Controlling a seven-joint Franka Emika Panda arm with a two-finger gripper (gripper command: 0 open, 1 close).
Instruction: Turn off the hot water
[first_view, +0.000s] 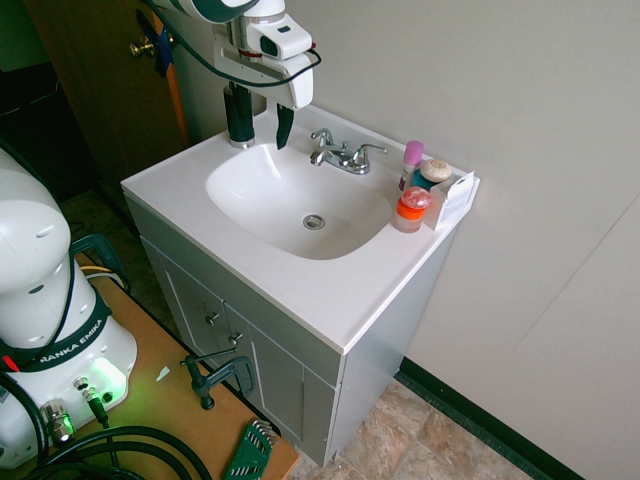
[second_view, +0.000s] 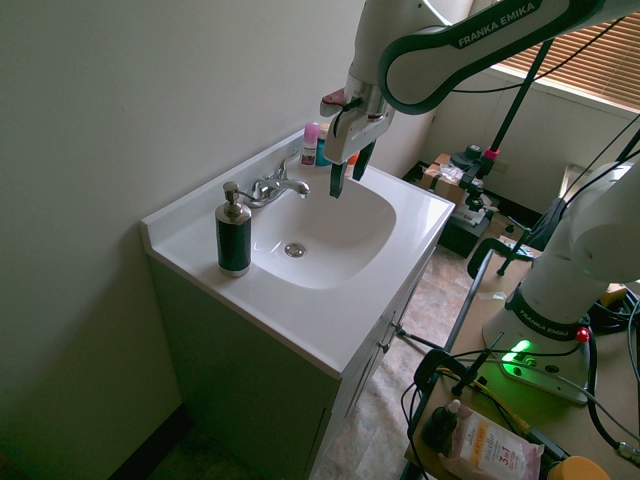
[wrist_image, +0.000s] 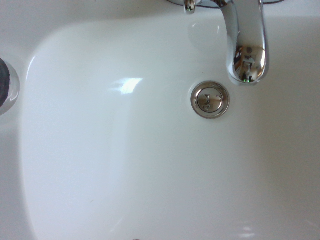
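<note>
One white vanity (first_view: 300, 290) against pale walls — gripper (second_view: 348, 170) hangs above its basin (first_view: 265, 205), fingers apart, empty.

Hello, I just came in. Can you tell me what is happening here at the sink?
A white robot arm is working at a bathroom sink; its task is to turn off the hot water. Its gripper hangs open above the basin, near the chrome faucet, and touches neither handle. No running water shows in any view. A dark soap dispenser stands on the counter beside the basin, and a few toiletry bottles stand at the far corner. In the wrist view the spout is above the drain.
</note>
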